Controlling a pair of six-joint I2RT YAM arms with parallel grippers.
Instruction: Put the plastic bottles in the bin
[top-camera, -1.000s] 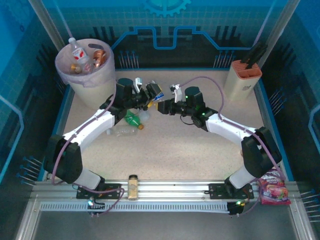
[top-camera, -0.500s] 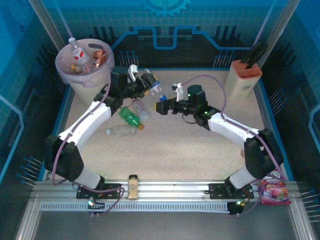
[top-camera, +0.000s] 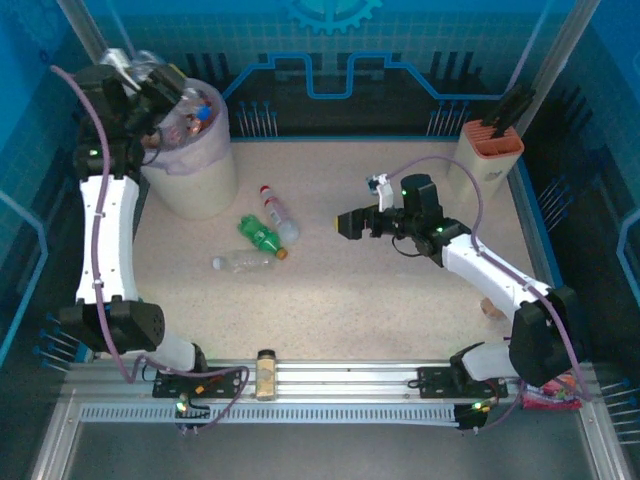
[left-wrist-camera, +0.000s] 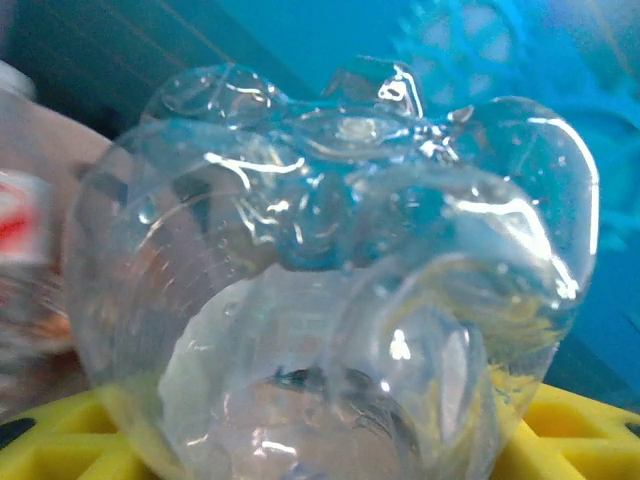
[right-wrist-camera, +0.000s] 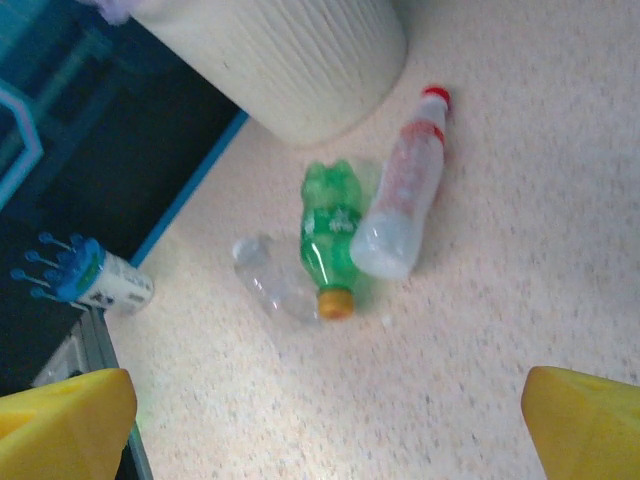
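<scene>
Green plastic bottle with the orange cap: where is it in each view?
Top external: green plastic bottle lies on the speckled table, left of centre, near the round cream bin.
Right wrist: mid-frame, orange cap pointing down.
Left wrist: close-up of a clear plastic bottle.
Shared landmark: red-capped clear bottle alongside it.

Left end effector (top-camera: 156, 82) aloft, seemingly clamped; right end effector (top-camera: 347, 224) open.
</scene>
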